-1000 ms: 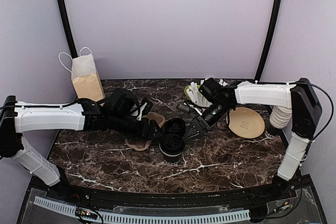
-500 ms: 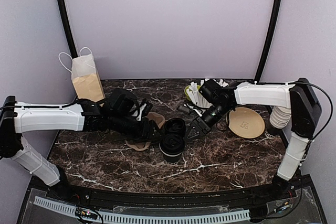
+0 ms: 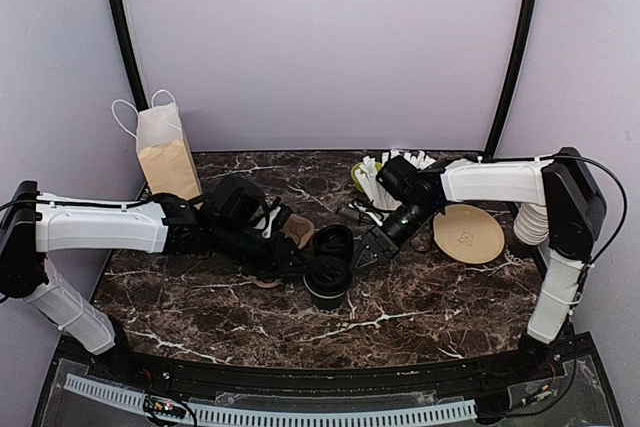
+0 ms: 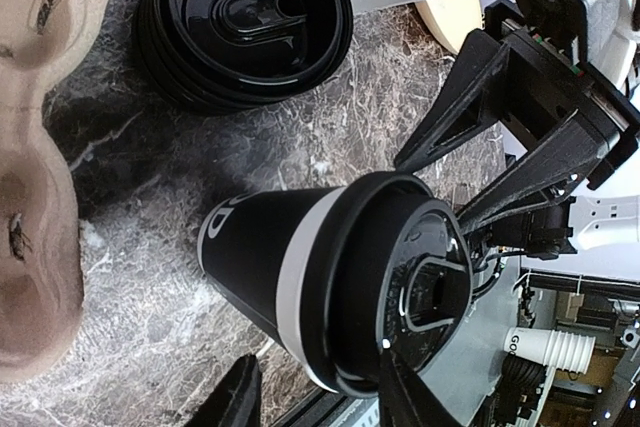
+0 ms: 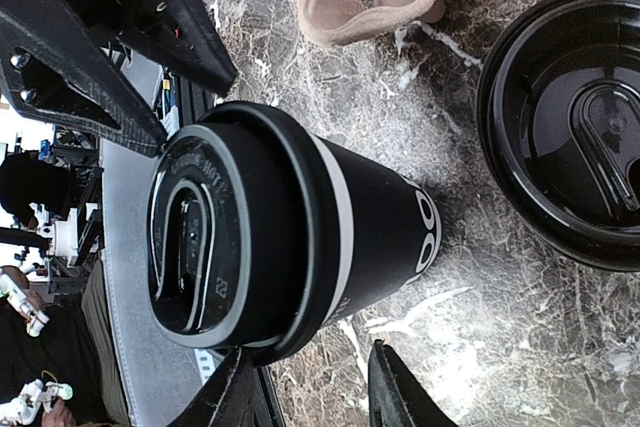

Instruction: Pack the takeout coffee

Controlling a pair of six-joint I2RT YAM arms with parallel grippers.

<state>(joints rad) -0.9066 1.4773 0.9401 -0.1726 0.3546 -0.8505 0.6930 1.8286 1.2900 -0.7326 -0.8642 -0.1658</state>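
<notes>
Standing mid-table [image 3: 440,307] is one lidded takeout coffee [image 3: 327,280], flanked by the left gripper [image 4: 320,397] and right gripper [image 5: 310,387]. Both are half-open, neither pinching it. Nearby sit one lid stack [image 3: 333,241], one cardboard carrier [image 3: 292,230] and one paper bag [image 3: 165,152].

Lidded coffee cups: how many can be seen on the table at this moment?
1. The lidded cup stands near the middle of the table, on the near side of the stack of loose lids. Others may be hidden from these views.
</notes>
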